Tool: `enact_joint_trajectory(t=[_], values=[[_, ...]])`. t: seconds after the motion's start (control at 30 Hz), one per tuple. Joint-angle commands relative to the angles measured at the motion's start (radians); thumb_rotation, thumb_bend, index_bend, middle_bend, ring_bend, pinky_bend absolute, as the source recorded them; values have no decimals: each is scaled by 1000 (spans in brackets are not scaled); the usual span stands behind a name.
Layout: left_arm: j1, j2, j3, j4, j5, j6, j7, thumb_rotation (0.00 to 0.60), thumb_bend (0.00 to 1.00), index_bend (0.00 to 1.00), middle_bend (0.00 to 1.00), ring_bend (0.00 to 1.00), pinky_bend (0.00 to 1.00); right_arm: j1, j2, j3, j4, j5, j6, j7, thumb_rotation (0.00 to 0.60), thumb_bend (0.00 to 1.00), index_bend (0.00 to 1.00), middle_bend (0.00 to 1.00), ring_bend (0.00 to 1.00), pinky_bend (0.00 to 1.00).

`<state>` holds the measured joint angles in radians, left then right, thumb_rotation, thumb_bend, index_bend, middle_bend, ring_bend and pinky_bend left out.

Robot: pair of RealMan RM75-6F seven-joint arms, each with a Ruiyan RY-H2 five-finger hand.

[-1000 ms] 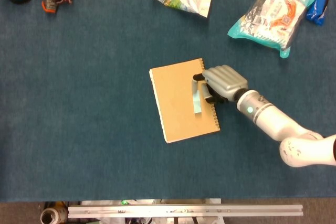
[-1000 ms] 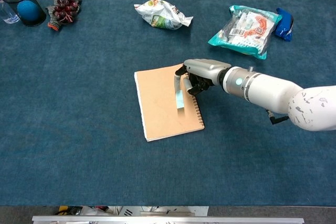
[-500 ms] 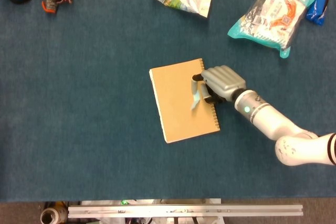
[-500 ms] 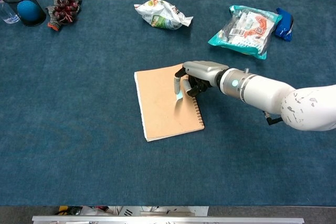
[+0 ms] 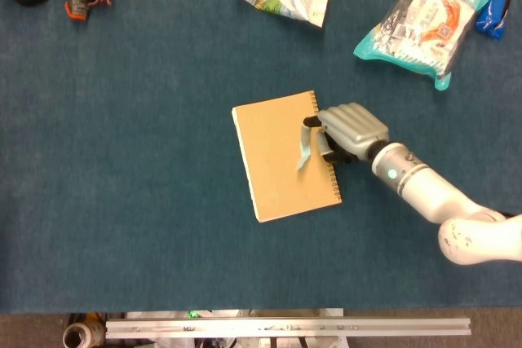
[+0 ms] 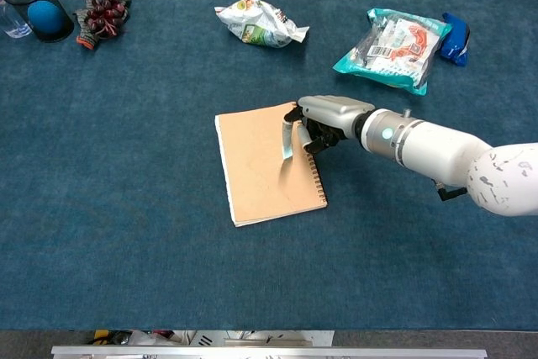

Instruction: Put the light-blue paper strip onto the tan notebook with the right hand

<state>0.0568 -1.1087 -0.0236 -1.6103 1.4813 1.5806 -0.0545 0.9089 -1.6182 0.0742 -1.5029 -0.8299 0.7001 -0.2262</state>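
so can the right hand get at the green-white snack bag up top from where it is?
Probably not yet: the right hand holds the light-blue paper strip over the tan notebook. Bare cloth lies between it and the snack bag, so the way looks free.

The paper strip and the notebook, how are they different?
The light-blue paper strip is narrow and much smaller; the tan notebook is a wide rectangle. The strip is pinched at its top by the right robot hand and looks bent; the notebook lies flat on the table, with nothing gripping it. The notebook has a spiral edge; the strip does not. Both are plain-coloured.
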Motion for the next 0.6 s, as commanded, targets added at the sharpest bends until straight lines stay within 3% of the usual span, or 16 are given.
enact_joint_trajectory(t=[0.03, 0.6], values=[[0, -1, 1, 0, 1, -1, 1, 600, 323, 15, 0, 0, 0, -1, 4, -7, -2, 0, -6, -3, 600, 1000, 458, 1000, 1000, 1000], [4, 0, 0, -1, 2, 6, 1, 600, 324, 15, 0, 0, 0, 2, 4, -9, -10, 22, -4, -15, 600, 1000, 458, 1000, 1000, 1000]])
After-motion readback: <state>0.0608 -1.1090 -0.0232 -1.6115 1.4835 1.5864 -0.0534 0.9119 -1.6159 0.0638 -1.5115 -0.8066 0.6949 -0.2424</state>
